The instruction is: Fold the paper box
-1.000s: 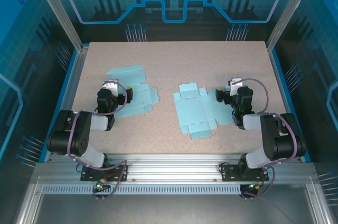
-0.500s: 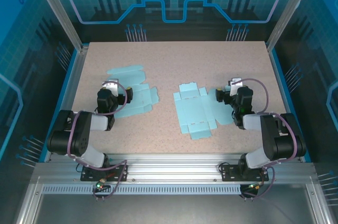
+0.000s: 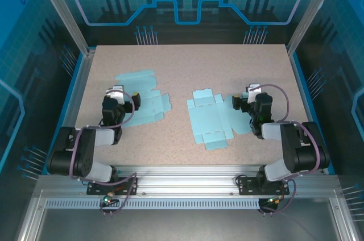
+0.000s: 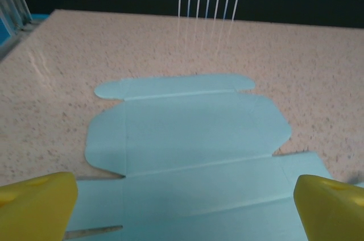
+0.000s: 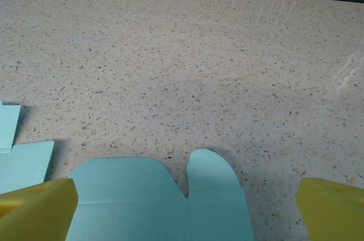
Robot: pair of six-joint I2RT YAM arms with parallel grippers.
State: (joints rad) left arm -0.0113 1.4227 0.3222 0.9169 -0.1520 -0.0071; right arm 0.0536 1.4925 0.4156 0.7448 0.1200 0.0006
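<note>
Seeing both jaws spread wide, we are judging the flat paper box blanks light, floppy, slippery: left blank [image 3: 149, 104] under left gripper [image 3: 121, 94], right blank [image 3: 207, 119] edging under right gripper [image 3: 248, 94]; best pinched at a flap edge.

two flat pale-blue paper box blanks, the left blank [image 3: 151, 104] and the right blank [image 3: 207, 119], on one tabletop [image 3: 187, 65]. two arms [image 3: 85, 150], one hand each: left hand [image 4: 185, 207], right hand [image 5: 185, 210]; two yellow fingers [image 4: 34, 201] per hand.

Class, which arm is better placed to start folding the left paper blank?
Probably left: the open left gripper hovers over the left blank, flaps flat between its yellow fingers; the right gripper sits at the right blank.
</note>
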